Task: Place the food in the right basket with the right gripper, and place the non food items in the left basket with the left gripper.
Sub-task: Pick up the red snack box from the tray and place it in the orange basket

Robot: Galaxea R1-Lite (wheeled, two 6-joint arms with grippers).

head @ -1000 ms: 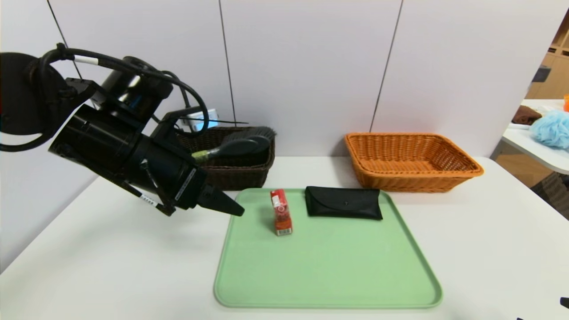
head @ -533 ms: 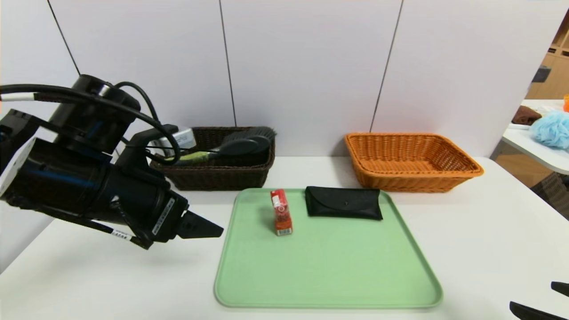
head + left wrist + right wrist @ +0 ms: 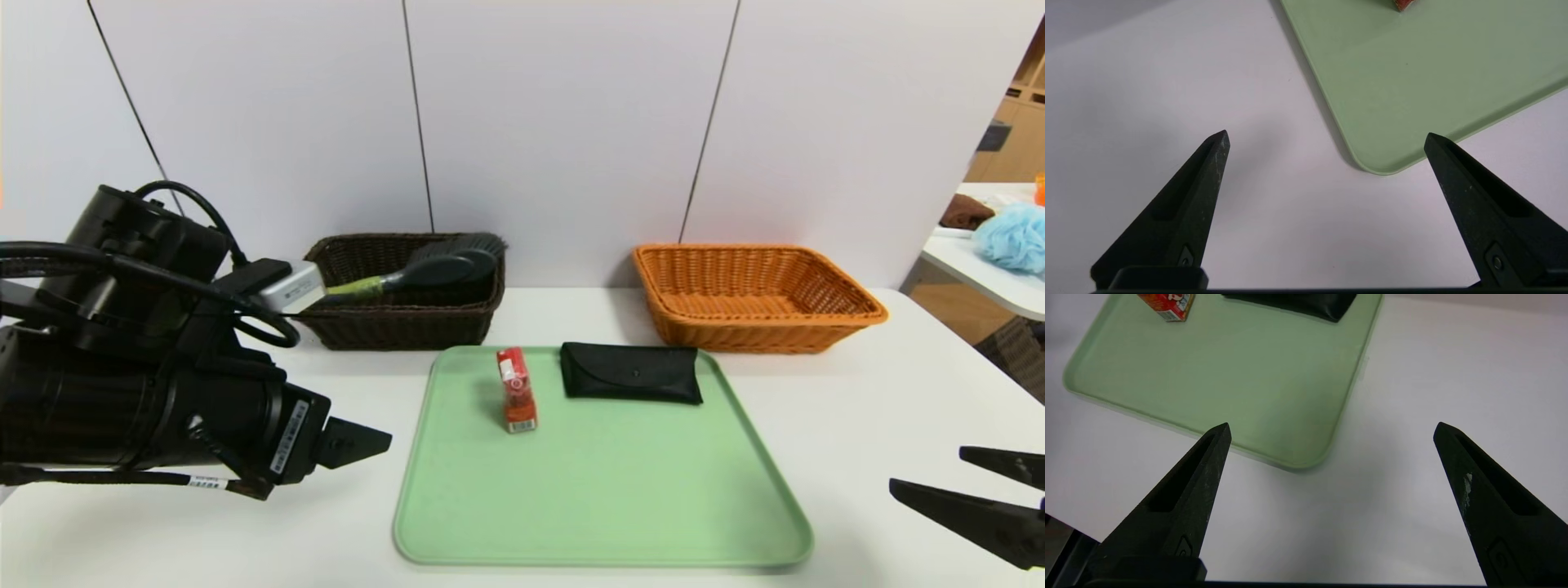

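Head view shows my left gripper over the white table, just beside the left edge of the green tray. Its two black fingers are spread wide apart and between them is nothing, as the left wrist view also shows: only bare table and the near left corner of the tray lie under it. My right gripper enters at the lower right corner of the head view, over the table to the right of the tray. It too is fully spread and it grips nothing; in the right wrist view the near right corner of the tray lies between its fingers, lower down on the table.

On the tray, toward its far side, the red carton lies on its side, and the black pouch lies flat just beside it on the right, not touching it. Both are well apart from my two grippers.

Behind the tray, against the wall, the dark brown basket sits on the left and the orange basket on the right. The brush lies already in the dark brown basket, tilted, with its olive-green handle pointing to the left and its head resting on the right rim. I see nothing inside the orange basket.
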